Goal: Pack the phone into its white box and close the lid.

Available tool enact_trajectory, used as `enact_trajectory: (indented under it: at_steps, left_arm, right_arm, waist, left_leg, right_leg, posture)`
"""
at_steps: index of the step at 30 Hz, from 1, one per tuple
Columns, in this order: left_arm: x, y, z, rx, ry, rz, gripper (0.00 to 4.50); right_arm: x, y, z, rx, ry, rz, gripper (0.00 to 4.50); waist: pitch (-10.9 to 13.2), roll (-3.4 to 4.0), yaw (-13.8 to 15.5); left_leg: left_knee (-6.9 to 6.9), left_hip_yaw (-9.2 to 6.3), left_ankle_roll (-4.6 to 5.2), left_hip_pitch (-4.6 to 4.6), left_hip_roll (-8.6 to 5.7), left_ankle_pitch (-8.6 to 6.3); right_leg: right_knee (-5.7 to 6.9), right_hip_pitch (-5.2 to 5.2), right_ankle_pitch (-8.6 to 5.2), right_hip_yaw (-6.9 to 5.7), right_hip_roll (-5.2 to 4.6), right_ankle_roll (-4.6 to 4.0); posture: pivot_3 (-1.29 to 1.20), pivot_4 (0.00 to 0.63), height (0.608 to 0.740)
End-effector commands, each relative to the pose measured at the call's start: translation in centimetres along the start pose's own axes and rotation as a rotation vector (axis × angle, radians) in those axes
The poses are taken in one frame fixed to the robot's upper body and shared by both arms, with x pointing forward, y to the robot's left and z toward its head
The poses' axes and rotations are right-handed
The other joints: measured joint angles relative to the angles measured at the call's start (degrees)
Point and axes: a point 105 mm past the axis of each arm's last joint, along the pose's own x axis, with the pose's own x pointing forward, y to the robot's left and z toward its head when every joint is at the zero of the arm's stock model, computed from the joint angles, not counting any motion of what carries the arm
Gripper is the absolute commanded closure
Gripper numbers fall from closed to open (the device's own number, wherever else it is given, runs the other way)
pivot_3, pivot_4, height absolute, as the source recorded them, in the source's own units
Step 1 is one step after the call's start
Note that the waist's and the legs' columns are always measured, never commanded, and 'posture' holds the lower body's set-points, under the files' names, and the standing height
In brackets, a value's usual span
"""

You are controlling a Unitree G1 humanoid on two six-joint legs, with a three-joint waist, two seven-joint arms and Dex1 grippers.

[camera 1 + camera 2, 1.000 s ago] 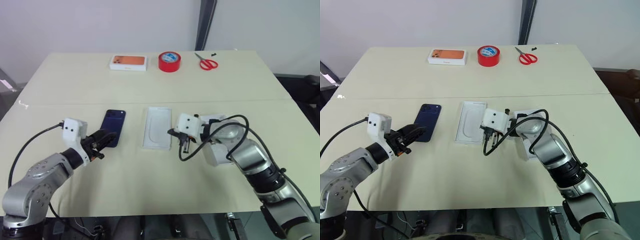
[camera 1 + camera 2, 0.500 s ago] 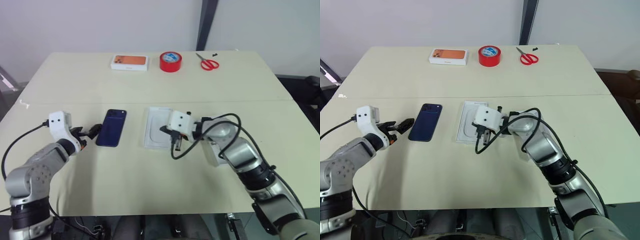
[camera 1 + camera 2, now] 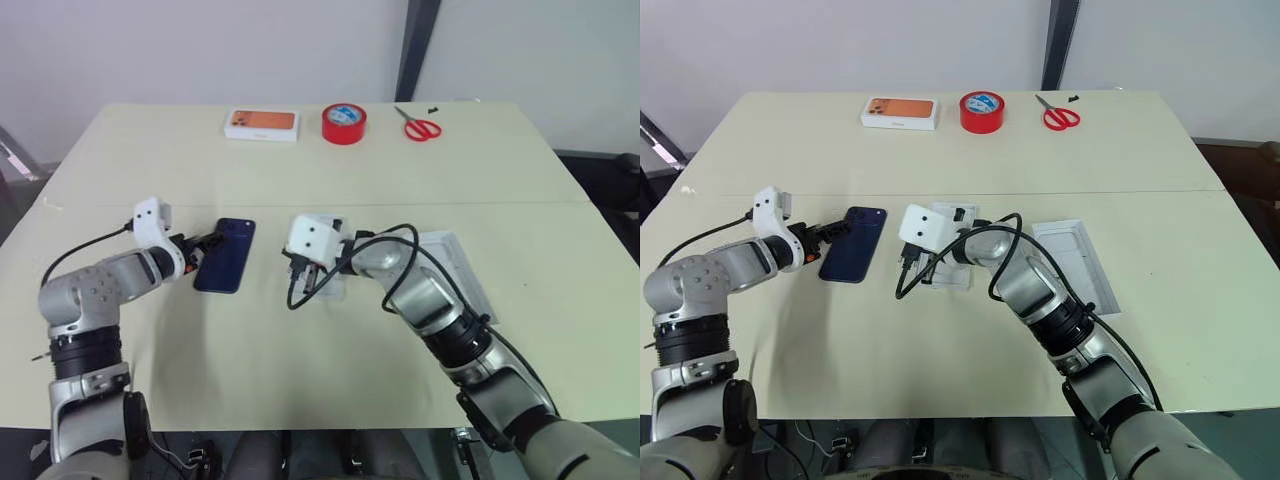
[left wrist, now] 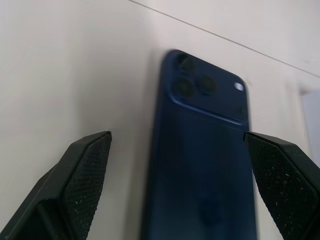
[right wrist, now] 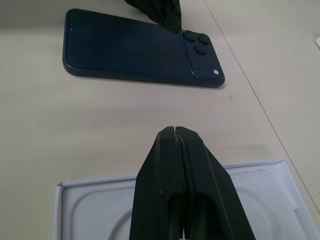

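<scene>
We see a pale beige table [image 3: 300,390] with a seam across its middle. Behind it, at twelve o'clock, stands a plain white wall [image 3: 200,50], with a dark vertical post [image 3: 418,45] at one o'clock.

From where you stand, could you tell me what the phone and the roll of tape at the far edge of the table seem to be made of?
The phone: smooth dark navy back, probably glass or polished plastic, since it shows a soft sheen; camera lenses sit in a raised corner block.
The roll of tape: bright red, slightly shiny band, likely plastic film wound on a core; the core's material cannot be told.
</scene>
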Motion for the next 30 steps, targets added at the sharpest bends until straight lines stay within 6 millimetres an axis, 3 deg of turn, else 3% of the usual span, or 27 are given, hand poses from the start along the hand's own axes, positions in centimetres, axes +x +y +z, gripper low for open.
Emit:
enact_trajectory:
  at_steps: [1, 11, 22, 30]
  left_arm:
    - [0.4, -2.0, -3.4, -0.033, 0.157, -0.111, 0.07]
    - [-0.6, -4.0, -6.0, -0.051, 0.193, -0.175, 0.07]
    - [-1.6, -5.1, -7.3, -0.076, 0.195, -0.204, 0.07]
    - [-1.7, -6.3, -7.7, -0.105, 0.198, -0.264, 0.07]
  right_arm:
    - [0.6, -0.2, 1.1, -0.067, 0.012, -0.012, 4.5]
    - [2.9, 1.7, 0.9, -0.147, 0.116, 0.037, 4.5]
    - [3.1, 2.2, -0.2, -0.343, 0.21, 0.093, 4.5]
    - [3.6, 3.3, 0.3, -0.433, 0.188, 0.147, 4.5]
  waist:
    - [0.0, 0.0, 0.0]
    - [-0.1, 0.01, 0.2]
    - [-0.2, 0.0, 0.8]
    - [-0.2, -0.02, 0.8]
  left_leg:
    - [0.0, 0.0, 0.0, 0.0, 0.0, 0.0]
    - [0.0, -0.01, 0.0, 0.01, -0.04, 0.0]
    - [-0.01, -0.01, -0.03, 0.03, -0.06, 0.01]
    - [-0.01, -0.01, -0.07, 0.04, -0.06, 0.03]
  right_leg:
    - [0.0, 0.0, 0.0, 0.0, 0.0, 0.0]
    - [-0.01, 0.02, 0.0, 0.0, -0.06, 0.0]
    - [-0.04, 0.04, 0.0, 0.0, -0.05, 0.0]
    - [-0.06, 0.05, 0.0, 0.0, -0.05, 0.0]
  posture:
    - [0.0, 0.15, 0.733]
    - [0.0, 0.15, 0.733]
    - [0.0, 0.15, 0.733]
    - [0.0, 0.15, 0.733]
